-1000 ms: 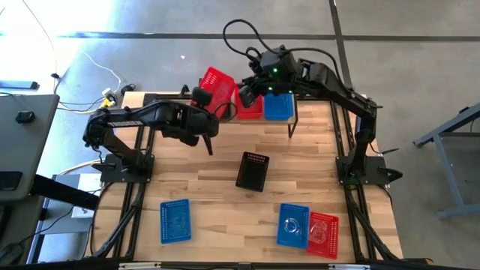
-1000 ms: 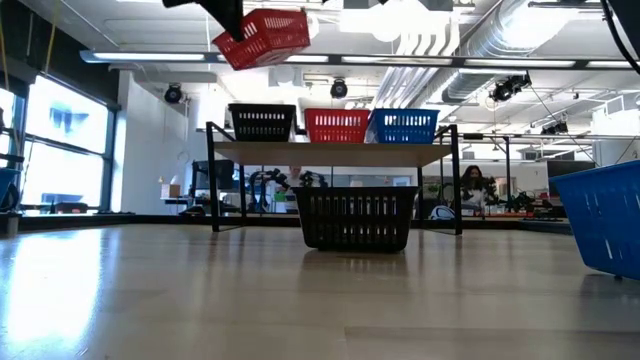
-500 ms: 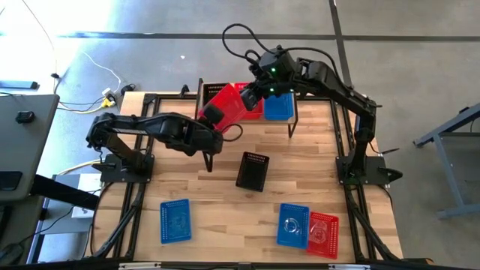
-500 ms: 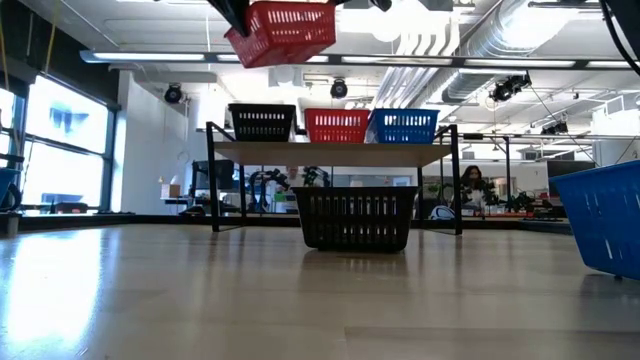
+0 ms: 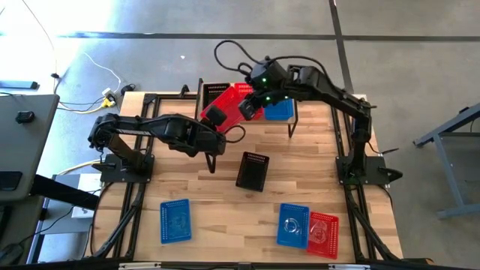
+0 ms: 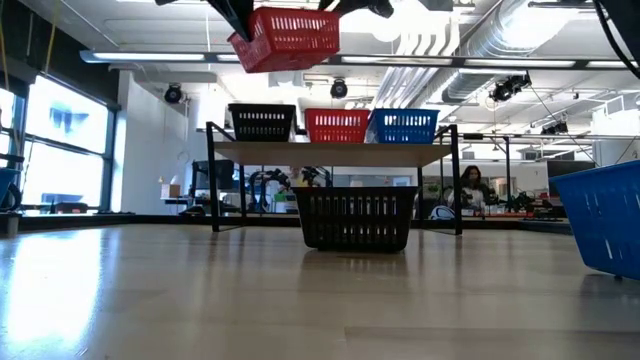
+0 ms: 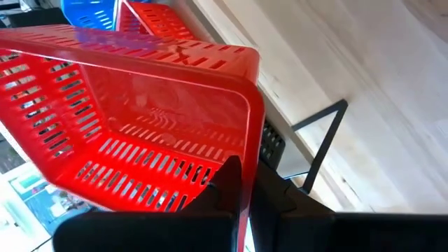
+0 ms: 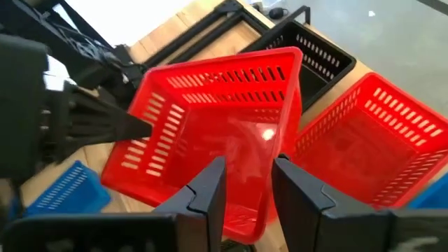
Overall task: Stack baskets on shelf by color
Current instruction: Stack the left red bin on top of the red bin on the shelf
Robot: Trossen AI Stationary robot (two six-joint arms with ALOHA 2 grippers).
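Note:
My left gripper [image 5: 216,114] is shut on a red perforated basket [image 5: 229,101] and carries it high above the shelf [image 6: 335,152], slightly tilted in the low view [image 6: 288,38]. On the shelf's plank stand a black basket [image 6: 262,122], a red basket [image 6: 337,125] and a blue basket [image 6: 404,125], each on its base. My right gripper [image 8: 248,192] is open at the carried basket [image 8: 210,133], one finger on each side of its end wall; whether it touches cannot be told. My left gripper holds the red basket by the rim of one wall near its middle [image 7: 245,150], pinched with one finger [image 7: 229,183] inside the basket and the other outside. The basket is lifted clear of everything, opening tipped sideways toward the wrist camera.
A black basket [image 5: 253,171] stands on its base mid-table. Near the table's near edge lie a blue basket [image 5: 175,220] on the left and a blue one [image 5: 293,225] beside a red one [image 5: 323,234] on the right. Bare wood lies between them.
My left gripper has carried the red basket toward the table's near edge, over the shelf's black and red baskets, and the basket has tipped nearer to level. My right gripper has moved toward the table's near edge, up to the carried basket.

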